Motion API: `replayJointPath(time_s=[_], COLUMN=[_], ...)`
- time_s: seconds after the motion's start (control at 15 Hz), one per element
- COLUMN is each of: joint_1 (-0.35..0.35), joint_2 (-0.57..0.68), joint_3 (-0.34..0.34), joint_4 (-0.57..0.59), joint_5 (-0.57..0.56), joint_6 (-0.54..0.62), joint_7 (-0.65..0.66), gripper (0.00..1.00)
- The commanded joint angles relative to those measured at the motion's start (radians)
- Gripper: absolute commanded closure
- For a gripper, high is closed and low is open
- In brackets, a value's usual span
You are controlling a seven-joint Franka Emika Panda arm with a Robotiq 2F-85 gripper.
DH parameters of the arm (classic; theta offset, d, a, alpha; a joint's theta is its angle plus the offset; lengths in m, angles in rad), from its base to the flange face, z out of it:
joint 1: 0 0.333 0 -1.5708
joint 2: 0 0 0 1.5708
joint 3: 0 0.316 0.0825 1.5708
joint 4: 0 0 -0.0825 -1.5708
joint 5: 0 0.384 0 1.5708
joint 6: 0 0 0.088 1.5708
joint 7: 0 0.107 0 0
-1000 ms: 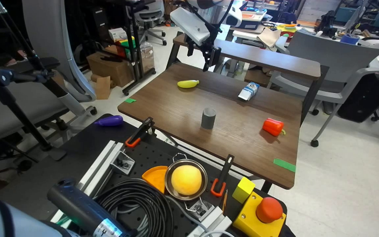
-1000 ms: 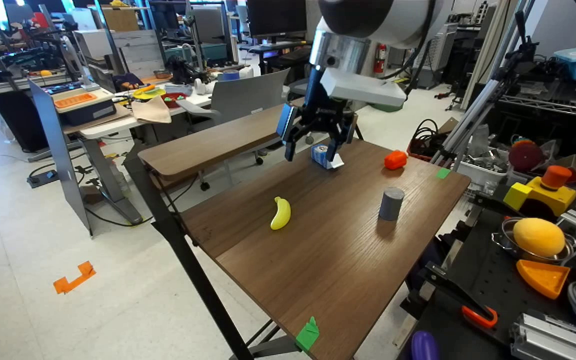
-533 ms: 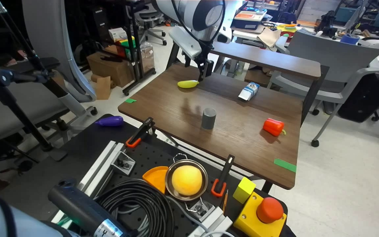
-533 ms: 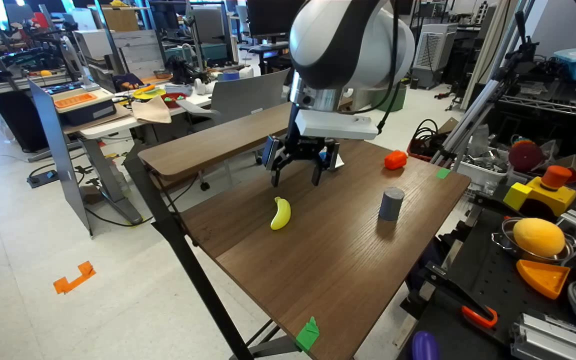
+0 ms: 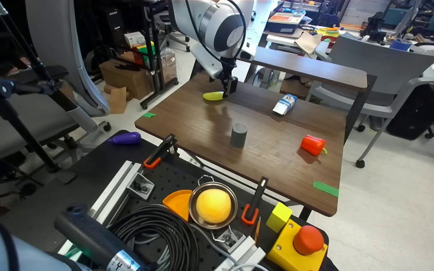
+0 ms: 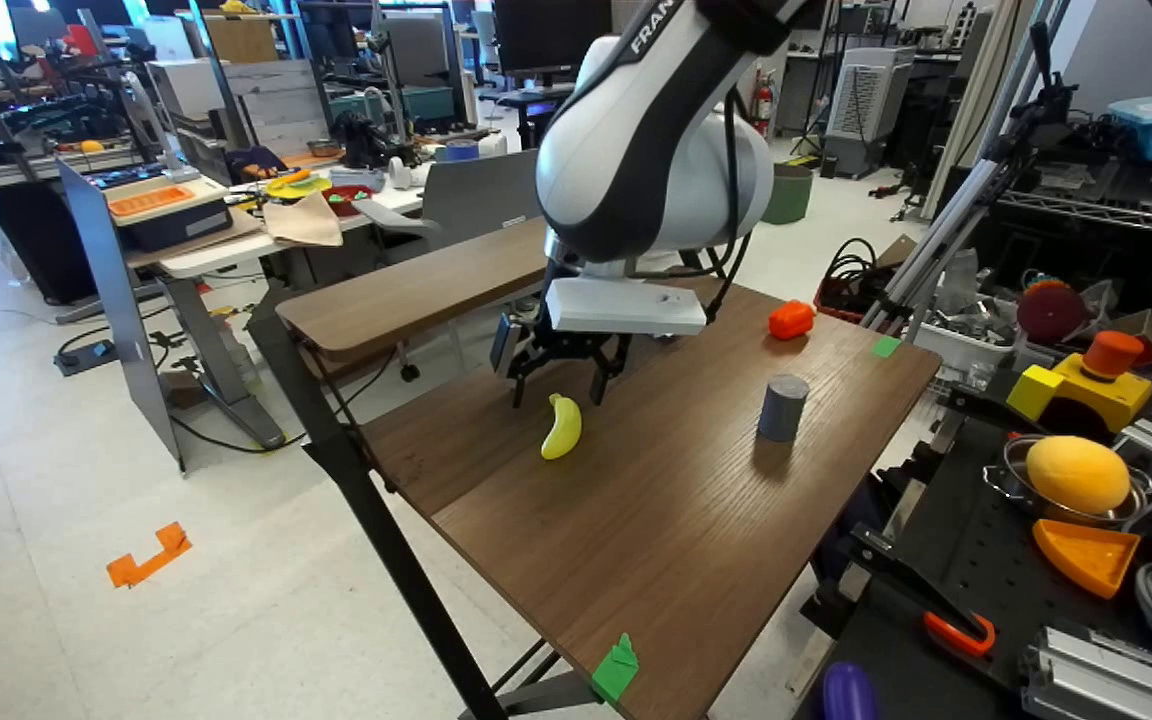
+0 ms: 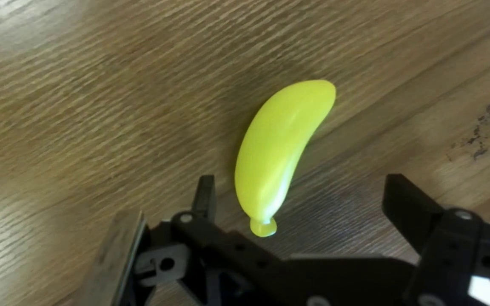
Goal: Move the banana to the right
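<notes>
The yellow banana (image 5: 212, 96) lies on the brown wooden table (image 5: 187, 116). It also shows in an exterior view (image 6: 563, 428) and in the wrist view (image 7: 277, 148). My gripper (image 6: 557, 401) is open and empty, pointing down just above the banana's stem end. In the wrist view my gripper (image 7: 300, 177) has its fingers wide apart, with the stem end between them, closer to the finger at picture left. Neither finger visibly touches the banana. In an exterior view, my gripper (image 5: 227, 92) hides the banana's stem tip.
A dark grey cylinder (image 5: 238, 135) stands on the table. A red pepper (image 5: 313, 145) and a white and blue carton (image 5: 285, 104) lie farther along it. A raised wooden shelf (image 5: 315, 71) runs along one long edge. Green tape (image 6: 617, 668) marks a corner.
My open gripper has moved down and a little across the table, to just over the banana's stem end. The banana and other objects have not moved.
</notes>
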Motion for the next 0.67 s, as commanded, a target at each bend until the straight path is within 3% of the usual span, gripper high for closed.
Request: replayJointPath(time_s=[0.0, 0.33, 0.4, 0.6], joint_1=[0.036, 0.065, 0.070, 0.075], joint_2=[0.067, 0.098, 0.098, 0.092], joint_3=[-0.022, -0.058, -0.065, -0.078], joint_4=[0.075, 0.093, 0.094, 0.092], joint_5=[-0.031, -0.045, -0.048, -0.052], joint_6=[0.004, -0.008, -0.008, -0.006], joint_7=[0.069, 0.125, 0.133, 0.144], gripper=[0.00, 0.03, 0.26, 0.37])
